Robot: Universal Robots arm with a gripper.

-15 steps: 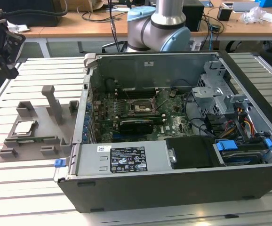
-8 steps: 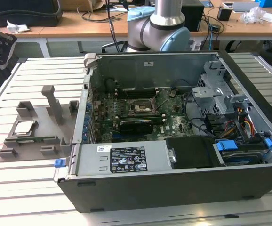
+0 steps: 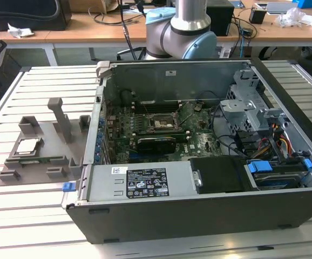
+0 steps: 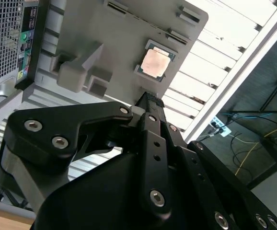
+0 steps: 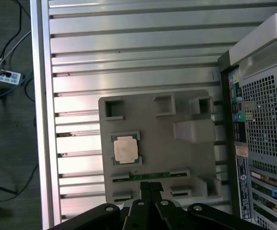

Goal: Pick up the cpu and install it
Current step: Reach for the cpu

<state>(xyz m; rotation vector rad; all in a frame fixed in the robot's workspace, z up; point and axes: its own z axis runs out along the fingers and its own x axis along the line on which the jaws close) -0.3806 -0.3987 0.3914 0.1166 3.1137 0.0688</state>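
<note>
Gripper: closed finger against finger, with nothing held. Hangs over one edge of the grey plastic fixture in both wrist views, tips pointing down at it yet clear of it, and near the cpu without touching it. Closed, most likely, simply for want of a grasp in hand. Cpu at the middle left of the exterior view: flat, silver top up, seated in a square recess of the fixture on the slatted metal table. Nested that way, by the look of it, to keep the chip square and in a known spot for a grip from above, and already the right way up for seating. Well apart from it, at the frame's centre, the dark metal-framed CPU socket on the motherboard. Open computer case lying on its side with the panel off, presumably to turn the socket upward and within reach from overhead. Arm rising at the top centre, behind the case. Cpu not yet lifted.
</note>
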